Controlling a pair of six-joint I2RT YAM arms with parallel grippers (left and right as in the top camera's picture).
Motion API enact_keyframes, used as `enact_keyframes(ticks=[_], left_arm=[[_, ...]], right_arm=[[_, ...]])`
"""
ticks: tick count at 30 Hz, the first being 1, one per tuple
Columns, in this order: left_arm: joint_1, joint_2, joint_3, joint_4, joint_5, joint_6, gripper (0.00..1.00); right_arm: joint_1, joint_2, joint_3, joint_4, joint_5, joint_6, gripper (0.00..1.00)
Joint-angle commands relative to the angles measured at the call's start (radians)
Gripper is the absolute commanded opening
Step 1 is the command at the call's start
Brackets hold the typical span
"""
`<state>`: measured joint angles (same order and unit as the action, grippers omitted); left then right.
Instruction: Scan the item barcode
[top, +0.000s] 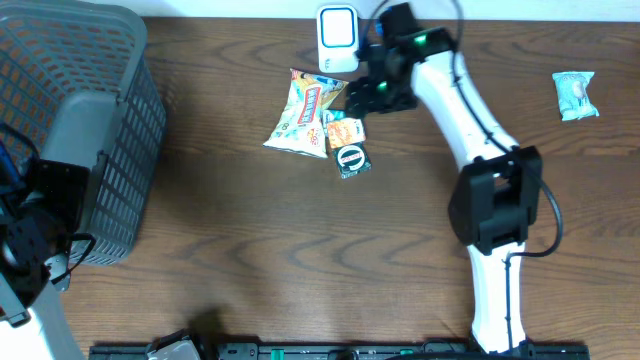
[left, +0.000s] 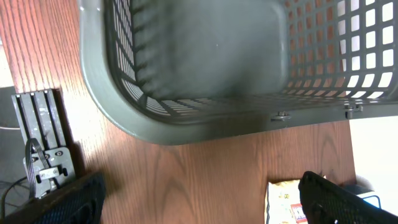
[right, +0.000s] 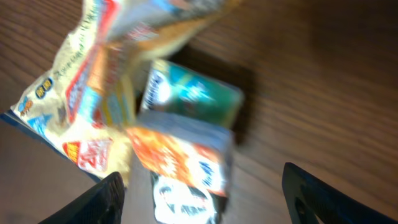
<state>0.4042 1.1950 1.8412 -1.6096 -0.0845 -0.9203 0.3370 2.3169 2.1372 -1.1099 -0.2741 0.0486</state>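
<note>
where a crinkled, glossy snack bag lies, woodgrain table shows.

no legible text, print on snack bag and orange packet too blurred

Right arm: glossy white tubular links, w/ a boxy black joint housing mid-arm. Wrist section is black, w/ small green lights lit. Thin black cable loops off the black housing; another curls over the wrist.

Left arm: blocky black joints, a white link at the base, black cables alongside.

Left fingers and right fingers: matte black, rounded tips, fine grainy surface.
</note>
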Motion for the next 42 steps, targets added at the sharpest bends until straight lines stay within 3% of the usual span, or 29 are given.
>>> enact_keyframes(ticks=[1,7,18,23,33,35,37,38,40,42], left_arm=[[0.005,0.000,0.006,-0.047,-0.010,-0.005,0.98],[0.005,0.000,0.006,-0.047,-0.010,-0.005,0.97],[0.005,0.000,0.006,-0.047,-0.010,-0.005,0.98],[0.005,0.000,0.007,-0.047,-0.010,-0.005,0.98],[0.005,0.000,0.006,-0.047,-0.010,-0.005,0.98],[0.005,0.000,0.007,-0.047,-0.010,-0.005,0.98],[0.005,0.000,0.006,-0.047,-0.010,-0.005,0.98],[0.005,0.000,0.006,-0.047,-0.010,-0.005,0.98],[0.005,0.000,0.006,-0.047,-0.010,-0.005,0.98],[0.005,0.000,0.006,-0.047,-0.010,-0.005,0.98]], right_arm=[[0.053,0.013,-0.007,0.051,0.109,0.002,0.75],[0.105,0.013,-0.010,0.080,0.223,0.002,0.71],[0.114,0.013,-0.178,0.154,0.228,-0.076,0.70],[0.113,0.011,-0.189,0.057,0.269,-0.071,0.73],[0.118,-0.063,-0.174,-0.122,0.373,-0.023,0.54],[0.121,-0.086,-0.174,-0.091,0.373,-0.024,0.40],[0.121,-0.105,-0.174,-0.029,0.372,-0.023,0.17],[0.121,-0.109,-0.174,0.014,0.369,-0.023,0.13],[0.121,-0.109,-0.174,0.093,0.368,-0.021,0.13],[0.120,-0.104,-0.175,0.161,0.340,-0.016,0.24]])
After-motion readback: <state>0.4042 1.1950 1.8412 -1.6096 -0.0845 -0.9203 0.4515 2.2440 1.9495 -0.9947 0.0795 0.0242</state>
